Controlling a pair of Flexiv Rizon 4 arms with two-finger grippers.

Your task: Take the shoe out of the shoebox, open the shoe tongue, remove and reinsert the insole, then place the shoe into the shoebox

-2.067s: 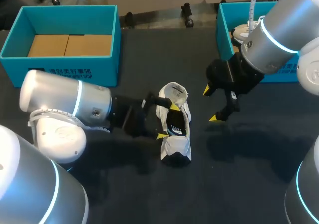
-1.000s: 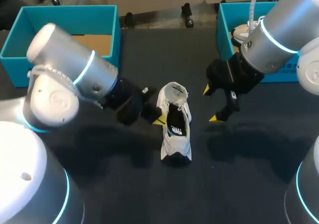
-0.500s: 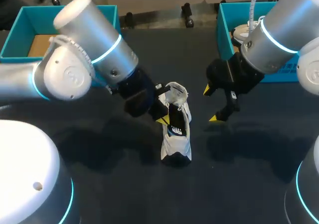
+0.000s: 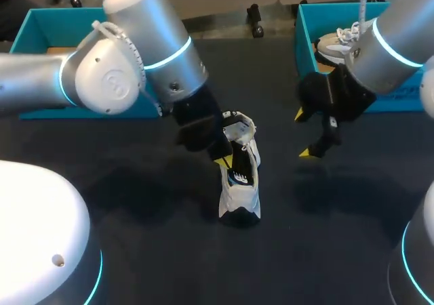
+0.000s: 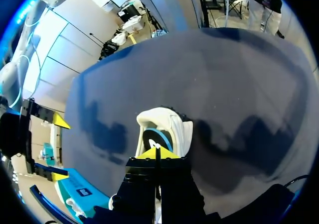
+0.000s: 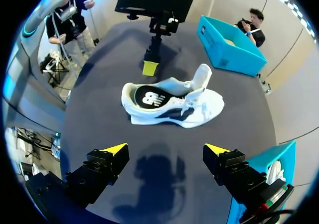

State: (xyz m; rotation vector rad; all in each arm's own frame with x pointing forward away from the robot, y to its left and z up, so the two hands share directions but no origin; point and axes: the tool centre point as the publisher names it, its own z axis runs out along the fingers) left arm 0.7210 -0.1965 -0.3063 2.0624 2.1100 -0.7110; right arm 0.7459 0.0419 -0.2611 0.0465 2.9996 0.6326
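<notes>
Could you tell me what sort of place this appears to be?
Probably a robotics lab bench: two robot arms, the left pincer and right pincer yellow-tipped, hang over a dark table holding a white sneaker and teal shoeboxes.

A white sneaker (image 4: 239,183) stands upright on its sole in the middle of the dark table (image 4: 169,257), heel toward the near edge. Its tongue (image 6: 202,77) is lifted up and away from the opening. A black insole (image 6: 149,98) with a white logo lies flat inside. A teal shoebox (image 4: 68,12) with a brown cardboard floor sits at the far left. Another teal shoebox (image 4: 303,30) at the far right holds a second pale sneaker (image 4: 333,44).
</notes>
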